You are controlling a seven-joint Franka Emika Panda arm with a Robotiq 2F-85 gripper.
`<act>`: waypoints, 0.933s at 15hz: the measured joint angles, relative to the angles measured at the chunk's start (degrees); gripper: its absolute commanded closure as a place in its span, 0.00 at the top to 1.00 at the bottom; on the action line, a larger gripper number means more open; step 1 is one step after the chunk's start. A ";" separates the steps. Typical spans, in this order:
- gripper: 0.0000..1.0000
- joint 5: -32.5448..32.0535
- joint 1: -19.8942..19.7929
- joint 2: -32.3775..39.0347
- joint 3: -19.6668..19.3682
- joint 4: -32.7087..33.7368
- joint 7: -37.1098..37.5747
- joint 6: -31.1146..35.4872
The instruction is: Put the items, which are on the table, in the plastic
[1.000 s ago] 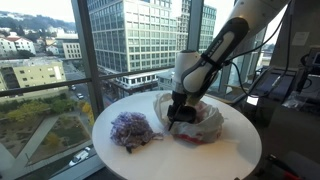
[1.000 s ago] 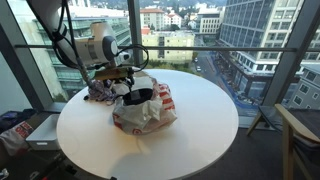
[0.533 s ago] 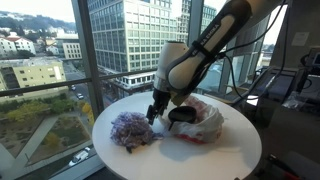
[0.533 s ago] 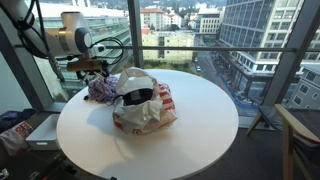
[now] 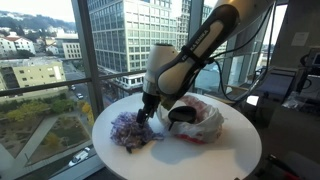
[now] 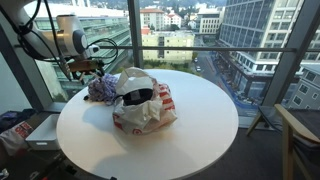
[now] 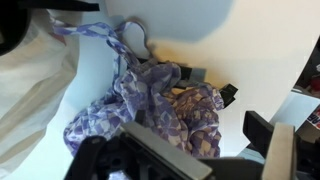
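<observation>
Purple cloth lies bunched, stretching diagonally beside plastic bag.

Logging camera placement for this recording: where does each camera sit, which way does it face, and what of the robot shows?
An exterior view: beside the round table, well above table height, facing the windows; arm and tool above the purple cloth.
An exterior view: higher, looking down across the table; arm and tool at upper left.
Wrist view: on the wrist, looking down onto the cloth; tool parts along the bottom.
Shared: all three show the cloth and plastic bag.
</observation>
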 measured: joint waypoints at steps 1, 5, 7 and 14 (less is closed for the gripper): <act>1.00 0.00 -0.02 0.03 -0.04 -0.01 0.00 0.00; 1.00 -2.02 2.24 1.68 -2.87 1.98 2.94 -0.41; 1.00 -3.62 4.47 4.25 -5.32 5.89 5.86 -2.28; 1.00 -3.03 7.17 15.98 -6.31 24.25 8.27 -15.64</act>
